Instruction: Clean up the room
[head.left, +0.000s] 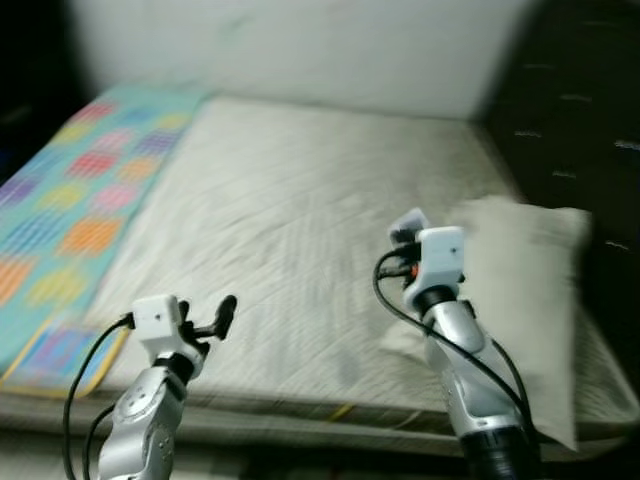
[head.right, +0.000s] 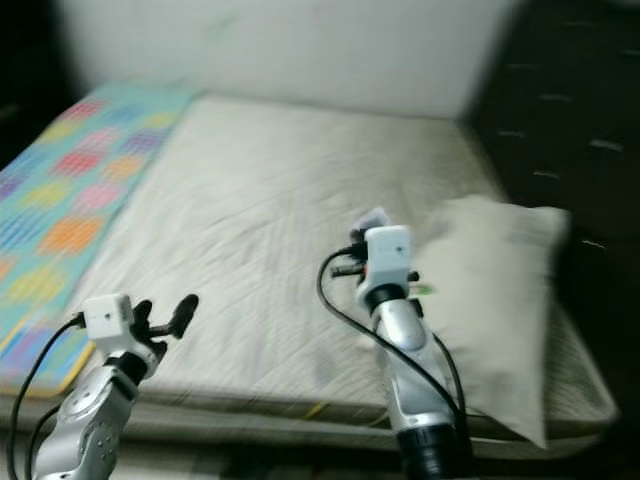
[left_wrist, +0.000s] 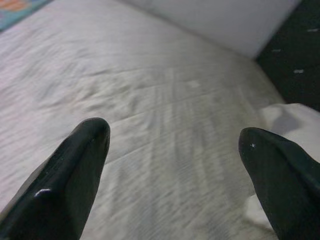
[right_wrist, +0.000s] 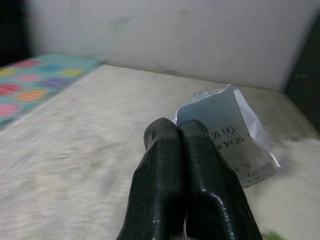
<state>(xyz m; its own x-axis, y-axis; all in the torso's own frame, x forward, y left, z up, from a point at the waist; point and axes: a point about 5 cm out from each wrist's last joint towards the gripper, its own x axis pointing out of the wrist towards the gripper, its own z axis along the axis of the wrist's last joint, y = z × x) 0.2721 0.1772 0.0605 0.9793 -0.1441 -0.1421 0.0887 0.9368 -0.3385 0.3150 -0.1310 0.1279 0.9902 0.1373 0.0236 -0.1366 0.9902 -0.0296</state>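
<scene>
Paper scrap in hand, disposal next

From the head views, your right gripper (head.left: 405, 232) hovers over the beige quilted mattress (head.left: 290, 200) beside the cream pillow (head.left: 525, 290) at its right edge. Left wrist: the left gripper (left_wrist: 175, 175) gapes wide, empty. Right wrist: fingers pinch a crumpled printed paper slip (right_wrist: 230, 135); you likely need a bin.
</scene>
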